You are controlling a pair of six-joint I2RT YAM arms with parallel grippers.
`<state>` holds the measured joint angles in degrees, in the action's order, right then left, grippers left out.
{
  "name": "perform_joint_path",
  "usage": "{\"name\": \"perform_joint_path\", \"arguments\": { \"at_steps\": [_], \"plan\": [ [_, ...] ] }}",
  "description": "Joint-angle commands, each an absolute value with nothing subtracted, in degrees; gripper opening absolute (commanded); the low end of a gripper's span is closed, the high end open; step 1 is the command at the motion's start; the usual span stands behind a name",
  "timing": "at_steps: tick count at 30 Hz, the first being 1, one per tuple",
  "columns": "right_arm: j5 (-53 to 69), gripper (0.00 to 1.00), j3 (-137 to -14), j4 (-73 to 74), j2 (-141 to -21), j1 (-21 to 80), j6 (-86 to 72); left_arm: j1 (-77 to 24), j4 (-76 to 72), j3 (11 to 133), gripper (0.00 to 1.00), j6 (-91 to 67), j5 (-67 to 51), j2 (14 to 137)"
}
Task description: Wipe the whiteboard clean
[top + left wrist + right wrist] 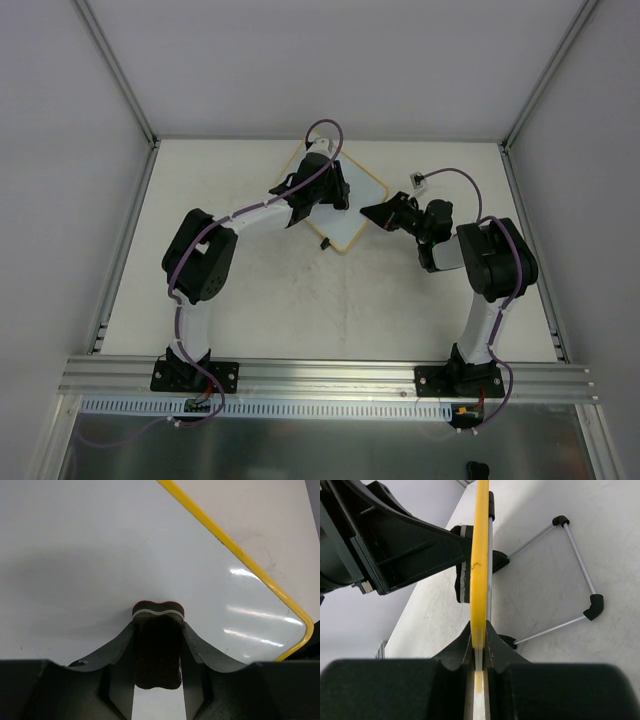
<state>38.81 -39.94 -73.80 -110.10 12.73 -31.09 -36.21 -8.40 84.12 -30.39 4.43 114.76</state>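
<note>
Yellow-framed whiteboard (362, 205): far centre of the surface (250, 300), wire stand (575, 570) behind it.
Left end effector (158, 625): clamps a black eraser (158, 655) against the white face.
Right end effector (479, 627): pinches the board's rim.

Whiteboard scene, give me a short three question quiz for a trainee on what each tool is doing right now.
1. True or false: the right tool clamps the whiteboard by its yellow edge.
2. Which one holds the eraser against the board? A) left tool B) right tool
3. Fill in: in the left wrist view, the surface around the eraser shows ___ writing.

Key: 1 true; 2 A; 3 no.
</note>
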Motion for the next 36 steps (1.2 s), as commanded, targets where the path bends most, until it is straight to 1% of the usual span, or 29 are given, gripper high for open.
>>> {"name": "perform_joint_path", "arguments": {
  "at_steps": [1,2,10,15,17,23,27,31,36],
  "plan": [
    [43.33,0.0,-40.69,-87.8,-107.75,13.97,-30.32,-38.84,-10.27,77.89,0.0,-29.97,4.3,113.04],
    [43.33,0.0,-40.61,-87.8,-107.75,13.97,-30.32,-39.28,-12.46,76.57,0.0,-29.97,4.48,112.51],
    [43.33,0.0,-40.6,-87.8,-107.58,13.97,-30.32,-44.03,-14.15,67.25,0.0,-32.07,8.6,110.4],
    [43.24,0.0,-40.52,-87.8,-107.49,13.97,-30.32,-44.38,-16.43,61.53,0.0,-36.38,8.61,109.69],
    [43.24,0.0,-40.52,-87.8,-107.58,13.98,-30.41,-44.38,-16.61,61.43,0.0,-36.13,8.35,110.04],
    [43.24,0.0,-40.43,-87.8,-107.49,13.97,-30.41,-43.68,-13.46,67.67,0.0,-33.31,8.17,111.27],
    [43.24,0.0,-40.34,-87.8,-107.49,13.97,-30.32,-39.12,-11.26,72.15,0.0,-32.34,5.63,111.01],
    [43.24,0.0,-40.43,-87.8,-107.49,14.06,-30.32,-32.19,-10.2,72.68,0.0,-31.47,3.78,108.03],
    [43.24,0.0,-40.43,-87.8,-107.58,13.97,-30.32,-27.25,-9.49,71.72,0.0,-29.89,4.04,105.12]
  ]
}}
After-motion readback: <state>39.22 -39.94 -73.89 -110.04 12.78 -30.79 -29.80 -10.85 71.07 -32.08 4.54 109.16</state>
